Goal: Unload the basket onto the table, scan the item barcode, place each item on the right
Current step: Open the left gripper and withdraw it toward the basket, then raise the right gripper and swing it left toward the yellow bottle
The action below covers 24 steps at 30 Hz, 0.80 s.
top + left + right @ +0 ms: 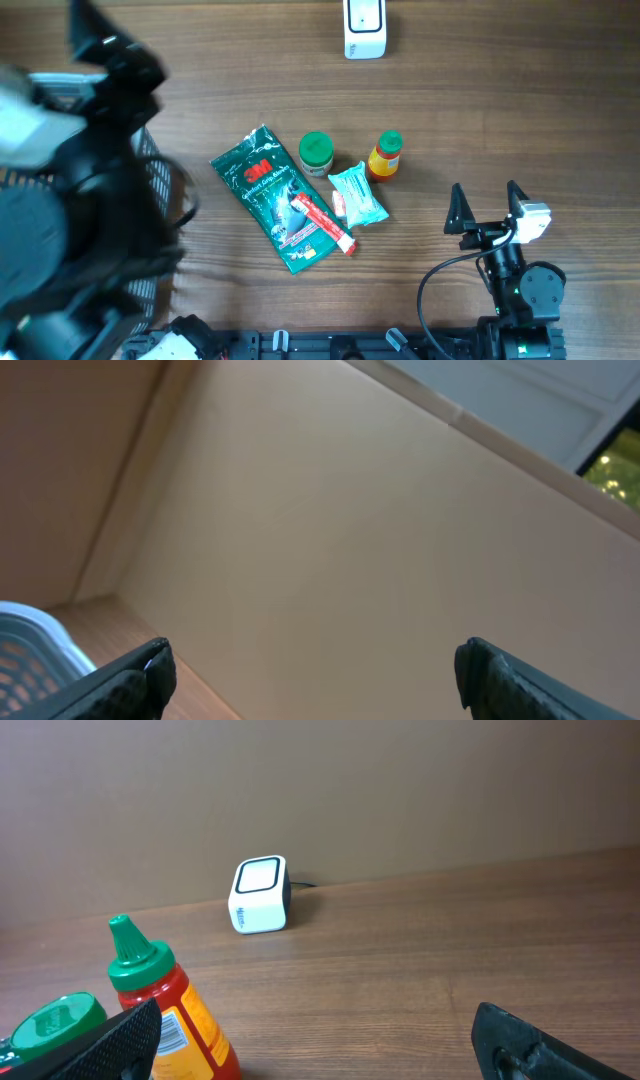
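Surface: brown wooden table (520, 90); plain tan wall behind it
Scanner: white scanner (364, 30) at the far edge, well apart from the goods
Items: green packet (275, 195), red stick (325, 223) across its edge, teal pouch (358, 194), green-lidded jar (316, 152), orange bottle (385, 156); clustered mid-table
In the way: blurred left arm (70, 200) hides the table's left side; mesh basket (152, 175) beneath it
Left gripper (312, 665): fingers spread wide, empty; facing the wall
Right gripper (486, 195): fingers wide apart, empty; just right of the cluster

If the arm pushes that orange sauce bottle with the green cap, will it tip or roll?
The sauce bottle stands upright and looks narrow for its height, so a push near its top would probably tip it. Its round body would likely roll once down. The label looks glossy, perhaps slippery.
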{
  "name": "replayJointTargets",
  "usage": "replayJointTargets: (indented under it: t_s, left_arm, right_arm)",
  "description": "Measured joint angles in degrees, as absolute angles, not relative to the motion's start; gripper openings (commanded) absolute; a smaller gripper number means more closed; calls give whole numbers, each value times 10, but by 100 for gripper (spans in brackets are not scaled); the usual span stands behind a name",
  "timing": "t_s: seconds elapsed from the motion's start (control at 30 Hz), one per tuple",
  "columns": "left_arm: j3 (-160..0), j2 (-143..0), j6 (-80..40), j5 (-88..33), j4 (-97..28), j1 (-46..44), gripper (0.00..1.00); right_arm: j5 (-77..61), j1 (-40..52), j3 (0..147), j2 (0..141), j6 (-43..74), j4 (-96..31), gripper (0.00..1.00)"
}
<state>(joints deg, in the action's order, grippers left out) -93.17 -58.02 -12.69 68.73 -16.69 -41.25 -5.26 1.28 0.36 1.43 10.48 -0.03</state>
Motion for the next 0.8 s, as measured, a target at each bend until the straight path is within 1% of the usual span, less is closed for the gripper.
replayJointTargets:
  t_s: [0.33,0.6,0.8]
  left_arm:
    - [-874,-346,-149,679,-171,-335,89]
    - [-825,-299,-181,648,-189,-267,88]
    - [-812,-260,-238,581,-242,-193,90]
  right_arm:
    - [-53,13,4,14,105,-1,100]
    - [-53,13,4,14,105,0,100]
    - [-53,13,4,14,105,0,100]
